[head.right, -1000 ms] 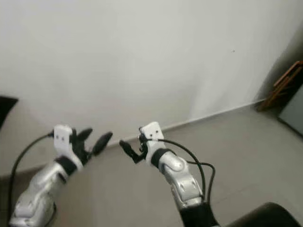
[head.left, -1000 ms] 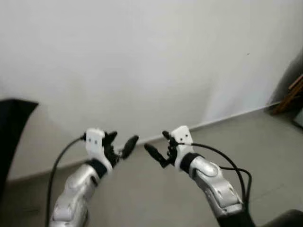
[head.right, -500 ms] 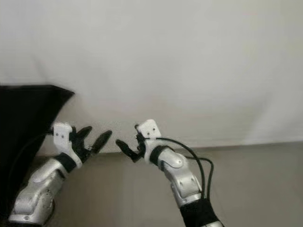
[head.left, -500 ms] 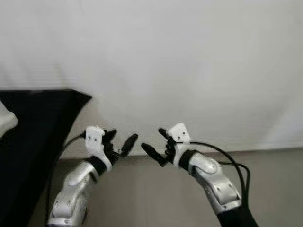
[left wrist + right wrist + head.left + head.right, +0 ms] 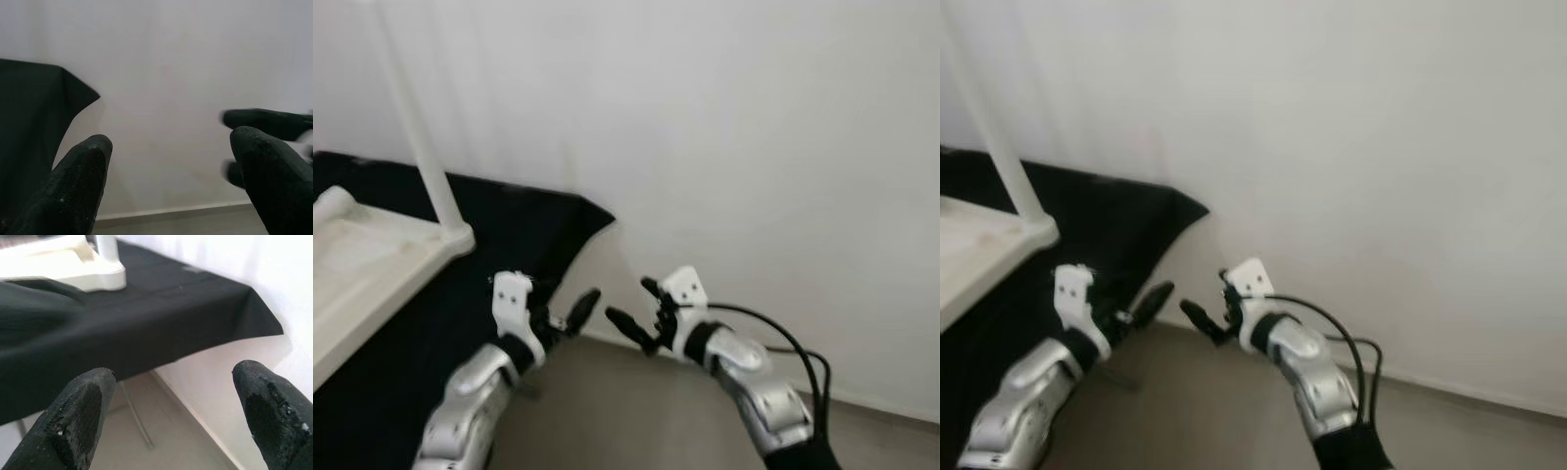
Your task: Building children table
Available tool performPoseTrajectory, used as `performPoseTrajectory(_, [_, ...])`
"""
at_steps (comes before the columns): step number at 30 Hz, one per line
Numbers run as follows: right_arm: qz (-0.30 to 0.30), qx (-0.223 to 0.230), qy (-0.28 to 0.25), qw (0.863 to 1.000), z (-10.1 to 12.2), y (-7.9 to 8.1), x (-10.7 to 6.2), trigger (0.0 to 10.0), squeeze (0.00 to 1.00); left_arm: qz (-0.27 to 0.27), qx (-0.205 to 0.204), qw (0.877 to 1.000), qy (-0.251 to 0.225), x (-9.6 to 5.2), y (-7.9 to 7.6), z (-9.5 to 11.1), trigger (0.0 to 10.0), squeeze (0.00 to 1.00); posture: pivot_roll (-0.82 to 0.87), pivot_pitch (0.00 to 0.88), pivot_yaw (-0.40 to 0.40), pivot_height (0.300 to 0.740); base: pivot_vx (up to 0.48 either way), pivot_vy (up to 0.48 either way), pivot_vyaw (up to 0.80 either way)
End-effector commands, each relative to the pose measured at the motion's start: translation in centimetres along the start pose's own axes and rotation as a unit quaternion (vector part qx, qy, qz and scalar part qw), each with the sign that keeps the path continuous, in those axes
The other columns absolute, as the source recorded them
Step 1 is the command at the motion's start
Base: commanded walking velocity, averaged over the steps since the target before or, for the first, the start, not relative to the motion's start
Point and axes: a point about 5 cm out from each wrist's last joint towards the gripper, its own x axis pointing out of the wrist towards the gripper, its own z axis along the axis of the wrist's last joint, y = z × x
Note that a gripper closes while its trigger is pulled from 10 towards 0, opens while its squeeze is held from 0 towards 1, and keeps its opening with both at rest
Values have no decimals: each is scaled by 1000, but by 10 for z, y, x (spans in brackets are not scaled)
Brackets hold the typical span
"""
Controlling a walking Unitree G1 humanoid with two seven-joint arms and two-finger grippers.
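Two silver robot arms reach forward at the bottom centre of the frame. The left gripper (image 5: 570, 315) and right gripper (image 5: 631, 315) hang empty, jaws apart, before a white wall (image 5: 754, 147). At left, an upturned white children table (image 5: 372, 259) lies on a black-draped tabletop (image 5: 524, 230), one leg (image 5: 416, 137) pointing up.

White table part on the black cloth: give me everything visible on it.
The white plastic-looking table part lies upside down on the black cloth-covered surface, to the robot's left. A flat, rimmed panel with rounded corners; one slim white round leg stands up from its near corner socket, tilting slightly. Neither hand touches it.
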Motion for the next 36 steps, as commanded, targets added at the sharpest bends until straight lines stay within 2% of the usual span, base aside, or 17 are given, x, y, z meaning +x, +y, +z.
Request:
performPoseTrajectory(1, [12,-3,-12,1000,4,6,4,10000,0,7,9,1000,0,-3,5,3,10000,0,-151,86,-24,740,307,0,800])
performPoseTrajectory(13, [15,1,-11,1000,3,6,4,10000,0,8,5,1000,1,-3,5,1,10000,0,-138,75,-24,740,280,0,800])
performPoseTrajectory(36, [20,5,-10,1000,0,6,1,10000,0,9,-8,1000,-15,-5,3,1,10000,0,-141,65,-34,740,0,0,798])
